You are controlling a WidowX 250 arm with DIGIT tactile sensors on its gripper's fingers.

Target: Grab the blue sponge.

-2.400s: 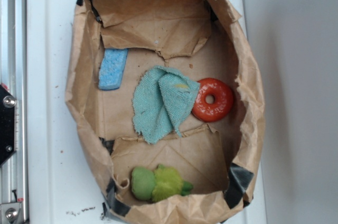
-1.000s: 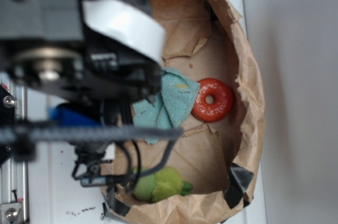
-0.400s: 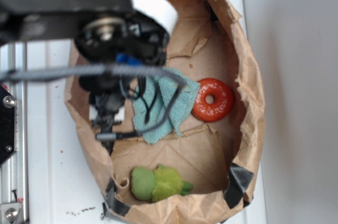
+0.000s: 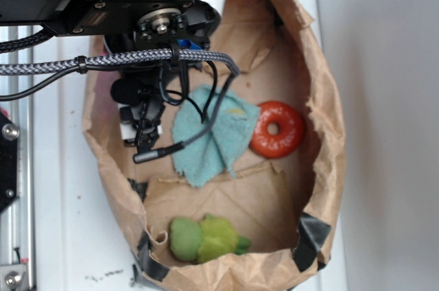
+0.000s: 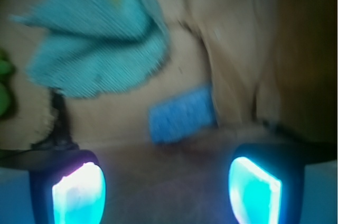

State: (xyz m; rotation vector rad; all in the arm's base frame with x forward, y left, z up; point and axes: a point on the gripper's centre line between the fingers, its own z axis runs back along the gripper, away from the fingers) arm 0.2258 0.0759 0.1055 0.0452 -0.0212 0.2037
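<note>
In the wrist view the blue sponge (image 5: pixel 182 114) lies blurred on the brown paper floor, ahead of my gripper (image 5: pixel 168 192) and a little right of its centre line. Both glowing fingertips (image 5: pixel 79 192) stand wide apart with nothing between them, so the gripper is open and short of the sponge. From the exterior view the arm and gripper (image 4: pixel 140 125) hang over the left side of the paper bag (image 4: pixel 328 133) and hide the sponge.
A teal terry cloth (image 4: pixel 209 136) lies crumpled at the bag's middle, right of the gripper. A red ring (image 4: pixel 276 129) sits beside the cloth. A green plush toy (image 4: pixel 206 237) rests at the near end. The bag's crumpled walls rise all around.
The arm came into view and swung from the lower left up over the bag's left side, covering the sponge. Cloth, ring and plush have not moved.
</note>
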